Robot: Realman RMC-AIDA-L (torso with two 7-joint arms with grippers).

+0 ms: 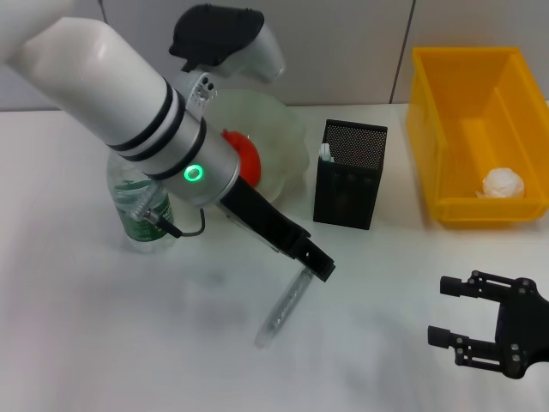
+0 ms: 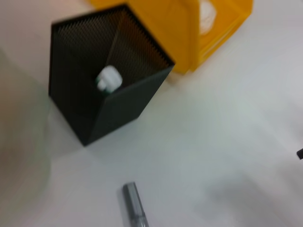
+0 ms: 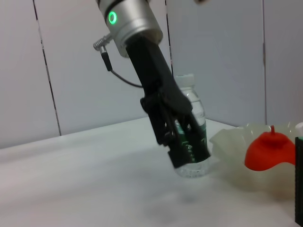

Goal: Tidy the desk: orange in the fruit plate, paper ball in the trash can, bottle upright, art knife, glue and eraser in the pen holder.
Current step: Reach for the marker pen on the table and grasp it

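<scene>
Head view: left claw (image 1: 319, 264) hangs just above the knife (image 1: 283, 311) lying on the table (image 1: 129, 343); its opening I cannot tell. Right claw (image 1: 480, 330) idle, wide. Orange (image 1: 244, 159) in plate (image 1: 287, 129), paper ball (image 1: 503, 183) in can (image 1: 446, 129), bottle (image 1: 141, 210) upright. Left wrist view: knife below, holder (image 2: 109, 101) beyond. Right wrist view adds nothing on the opening. Step: knife pickup; next, descend and close on it.

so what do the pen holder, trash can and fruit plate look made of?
Pen holder: black perforated metal mesh by the look, matte. Trash can: bright yellow moulded plastic, smooth with a slight sheen. Fruit plate: translucent pale green with a wavy rim; glass or plastic, can't tell which.
</scene>
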